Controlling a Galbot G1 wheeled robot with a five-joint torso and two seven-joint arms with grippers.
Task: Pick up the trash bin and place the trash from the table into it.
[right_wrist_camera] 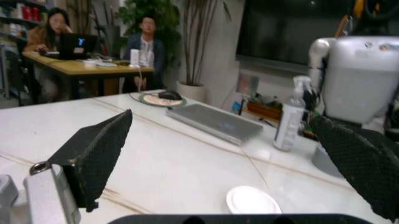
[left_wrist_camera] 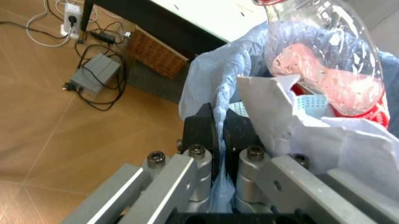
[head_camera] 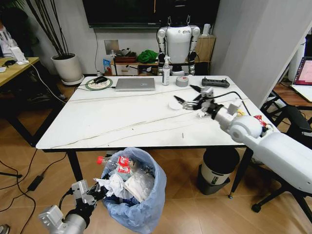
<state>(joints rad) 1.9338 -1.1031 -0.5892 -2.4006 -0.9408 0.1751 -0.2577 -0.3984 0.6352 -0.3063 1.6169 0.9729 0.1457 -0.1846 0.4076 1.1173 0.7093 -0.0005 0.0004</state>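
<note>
Well above the floor, the left gripper (head_camera: 92, 194) pinches the rim of the trash bin (head_camera: 146, 204), its black fingers (left_wrist_camera: 203, 128) pressed together on a fold of the blue liner. The bin is held up just in front of the table (head_camera: 122, 122), already stuffed: one red-capped bottle (head_camera: 114, 163) and crumpled tissues (head_camera: 117, 185). Farther off, the right gripper (head_camera: 192, 100) hangs over the tabletop with its jaws spread wide and holding nothing. One white round lid (right_wrist_camera: 252, 200) lies just below and ahead of it, clearly the right arm's reach. Beyond sit one laptop (head_camera: 135, 84) and one spray bottle (head_camera: 166, 70).
</note>
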